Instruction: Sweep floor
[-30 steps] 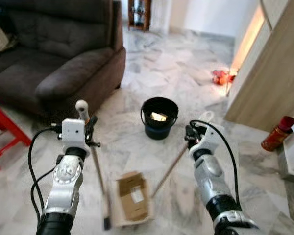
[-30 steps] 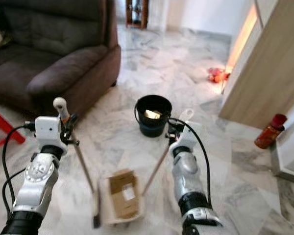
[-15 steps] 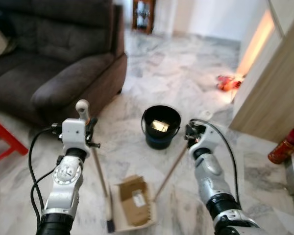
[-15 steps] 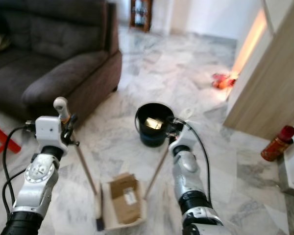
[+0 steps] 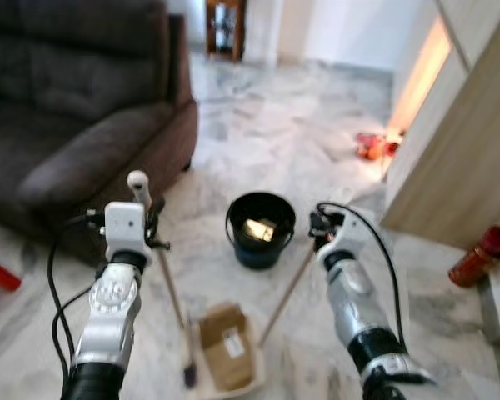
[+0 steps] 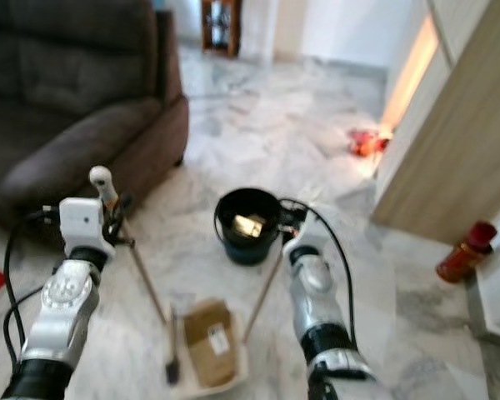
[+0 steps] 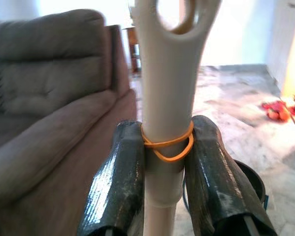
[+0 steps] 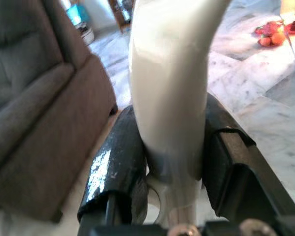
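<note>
From the head camera I see my left gripper (image 5: 147, 218) clamped on the upper end of the broom (image 5: 171, 296). The handle slants down to the brush head on the marble floor (image 5: 275, 125), just beside the dustpan (image 5: 227, 360). A flat piece of cardboard (image 5: 225, 348) lies in the pan. My right gripper (image 5: 319, 227) holds the top of the dustpan's long handle (image 5: 287, 287), which runs down to the pan. A black bucket (image 5: 260, 227) stands on the floor beyond the pan, between my two arms, with something pale inside. A dark sofa (image 5: 75, 100) sits to my left, a wooden cabinet (image 5: 462, 150) to my right, and a red bottle (image 5: 477, 252) stands near the cabinet's foot. Red items (image 5: 372, 145) lie far off by the cabinet.

On the left wrist camera my fingers (image 7: 119, 182) are closed on the white broom handle, an orange rubber band (image 7: 168, 144) wrapped round it at the grip. The sofa and bucket rim show behind.

On the right wrist camera both fingers (image 8: 119, 172) press against the white dustpan handle, sofa and floor behind.
</note>
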Available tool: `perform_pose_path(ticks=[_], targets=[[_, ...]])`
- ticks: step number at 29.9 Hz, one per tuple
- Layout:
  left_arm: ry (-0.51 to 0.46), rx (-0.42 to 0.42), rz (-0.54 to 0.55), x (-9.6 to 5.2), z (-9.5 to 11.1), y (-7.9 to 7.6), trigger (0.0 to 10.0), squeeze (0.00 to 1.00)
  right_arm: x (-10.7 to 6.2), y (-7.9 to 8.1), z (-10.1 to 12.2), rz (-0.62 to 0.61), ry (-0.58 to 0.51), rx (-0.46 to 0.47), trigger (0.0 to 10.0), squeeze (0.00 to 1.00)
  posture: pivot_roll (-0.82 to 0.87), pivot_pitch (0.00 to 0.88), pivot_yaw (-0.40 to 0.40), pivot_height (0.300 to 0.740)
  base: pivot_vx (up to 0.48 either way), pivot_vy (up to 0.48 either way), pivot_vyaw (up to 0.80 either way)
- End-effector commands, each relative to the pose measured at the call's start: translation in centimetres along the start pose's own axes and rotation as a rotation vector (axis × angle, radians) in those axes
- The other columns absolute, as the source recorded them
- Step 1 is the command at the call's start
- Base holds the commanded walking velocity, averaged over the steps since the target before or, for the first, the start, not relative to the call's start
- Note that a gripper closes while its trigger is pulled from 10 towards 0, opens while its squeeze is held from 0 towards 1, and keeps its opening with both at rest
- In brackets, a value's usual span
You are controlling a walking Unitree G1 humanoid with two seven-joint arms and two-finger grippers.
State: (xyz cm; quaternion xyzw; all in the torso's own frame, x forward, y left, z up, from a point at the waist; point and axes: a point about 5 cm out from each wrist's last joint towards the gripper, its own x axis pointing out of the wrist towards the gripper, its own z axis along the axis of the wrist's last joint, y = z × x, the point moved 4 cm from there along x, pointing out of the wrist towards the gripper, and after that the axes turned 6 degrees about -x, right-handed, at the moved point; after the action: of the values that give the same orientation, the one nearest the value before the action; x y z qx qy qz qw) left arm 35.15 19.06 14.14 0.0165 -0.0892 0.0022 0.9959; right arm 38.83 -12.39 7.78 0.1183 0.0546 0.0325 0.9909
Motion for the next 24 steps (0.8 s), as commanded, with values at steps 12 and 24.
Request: perform_pose_path(ticks=[12, 24], targets=[[-0.054, 0.006, -0.03, 0.5, 1.36, -1.02, 10.0, 0.0, 0.08, -1.26, 0.84, -0.041, -0.028, 0.016, 10.0, 0.0, 0.1, 0.0, 0.004, 0.74, 0.396, 0.0, -0.1], [-0.06, -0.002, -0.048, 0.33, 1.37, -1.25, 10.0, 0.0, 0.04, -1.21, 0.88, -0.04, -0.034, 0.008, 10.0, 0.0, 0.1, 0.0, 0.005, 0.74, 0.192, 0.0, -0.2]])
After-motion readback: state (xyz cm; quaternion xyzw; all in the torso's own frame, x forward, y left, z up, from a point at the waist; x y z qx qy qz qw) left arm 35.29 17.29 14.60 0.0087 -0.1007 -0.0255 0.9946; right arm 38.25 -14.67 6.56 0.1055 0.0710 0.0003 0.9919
